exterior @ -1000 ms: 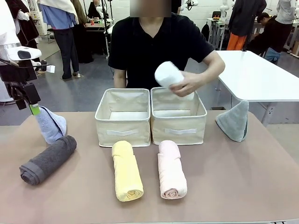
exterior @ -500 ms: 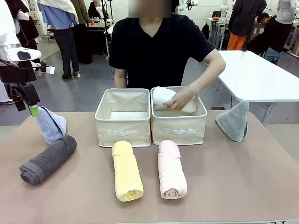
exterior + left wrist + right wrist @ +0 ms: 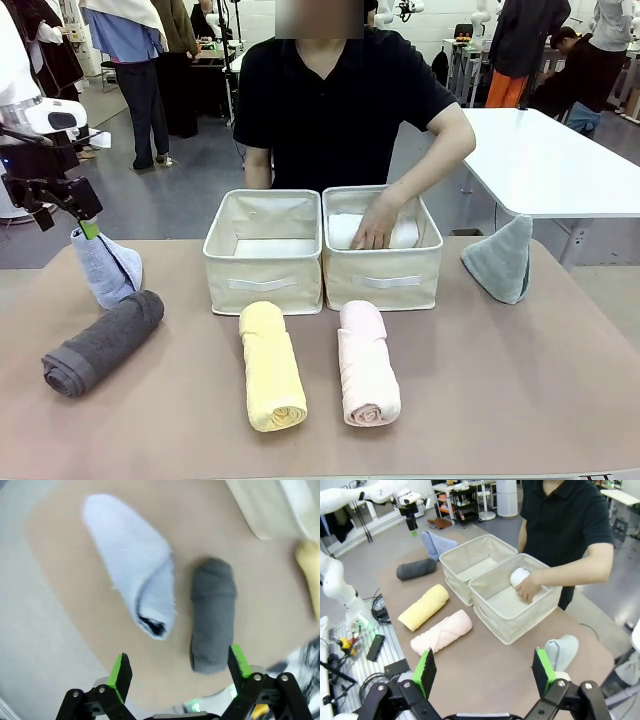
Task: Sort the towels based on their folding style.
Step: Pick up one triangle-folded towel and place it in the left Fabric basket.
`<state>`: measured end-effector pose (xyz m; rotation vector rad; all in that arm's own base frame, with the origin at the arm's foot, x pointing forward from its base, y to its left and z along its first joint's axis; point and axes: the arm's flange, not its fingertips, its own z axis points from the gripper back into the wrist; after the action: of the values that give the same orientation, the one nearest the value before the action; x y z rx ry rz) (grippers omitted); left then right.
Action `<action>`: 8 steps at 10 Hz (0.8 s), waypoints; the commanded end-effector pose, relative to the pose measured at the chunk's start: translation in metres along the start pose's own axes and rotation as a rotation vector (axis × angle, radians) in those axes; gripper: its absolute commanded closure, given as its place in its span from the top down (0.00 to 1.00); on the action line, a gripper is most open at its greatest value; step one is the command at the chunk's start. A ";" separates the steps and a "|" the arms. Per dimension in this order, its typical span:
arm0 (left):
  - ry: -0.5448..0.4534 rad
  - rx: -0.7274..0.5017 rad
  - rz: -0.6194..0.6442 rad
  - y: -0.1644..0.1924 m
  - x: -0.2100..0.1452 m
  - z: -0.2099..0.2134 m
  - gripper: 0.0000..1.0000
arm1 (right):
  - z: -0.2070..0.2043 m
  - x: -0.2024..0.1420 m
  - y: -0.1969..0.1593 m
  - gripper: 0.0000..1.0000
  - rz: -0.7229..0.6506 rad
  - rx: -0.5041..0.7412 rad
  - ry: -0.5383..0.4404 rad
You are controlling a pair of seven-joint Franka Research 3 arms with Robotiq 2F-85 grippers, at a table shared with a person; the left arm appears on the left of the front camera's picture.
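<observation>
While the person's hand (image 3: 376,226) rests on the white towel (image 3: 343,231) inside the right bin (image 3: 383,290), the left gripper (image 3: 86,214) hangs spread and empty above the light blue cone (image 3: 108,270), beside the dark grey roll (image 3: 103,342). The right gripper (image 3: 485,672) gapes empty too.

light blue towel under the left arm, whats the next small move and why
Probably lower the left fingers onto the light blue cone towel: they stand open just above its tip, holding nothing, while the person's hand rests on the white roll in the right bin.
</observation>
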<state>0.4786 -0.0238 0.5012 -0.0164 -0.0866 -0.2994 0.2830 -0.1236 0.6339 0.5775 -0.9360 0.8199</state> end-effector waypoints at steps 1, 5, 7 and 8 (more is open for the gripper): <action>-0.037 0.115 0.185 -0.014 -0.017 -0.016 1.00 | -0.003 -0.001 -0.001 1.00 0.003 -0.005 -0.008; -0.022 0.163 0.295 -0.011 0.001 -0.043 1.00 | -0.003 -0.001 -0.001 1.00 0.003 -0.005 -0.008; -0.048 0.183 0.348 -0.004 0.015 -0.053 1.00 | -0.003 -0.001 -0.001 1.00 0.003 -0.005 -0.008; -0.049 0.188 0.372 0.000 0.022 -0.058 1.00 | -0.003 -0.001 -0.001 1.00 0.003 -0.005 -0.008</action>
<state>0.4918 -0.0318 0.4462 0.1045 -0.1325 0.0358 0.2830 -0.1236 0.6339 0.5776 -0.9364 0.8200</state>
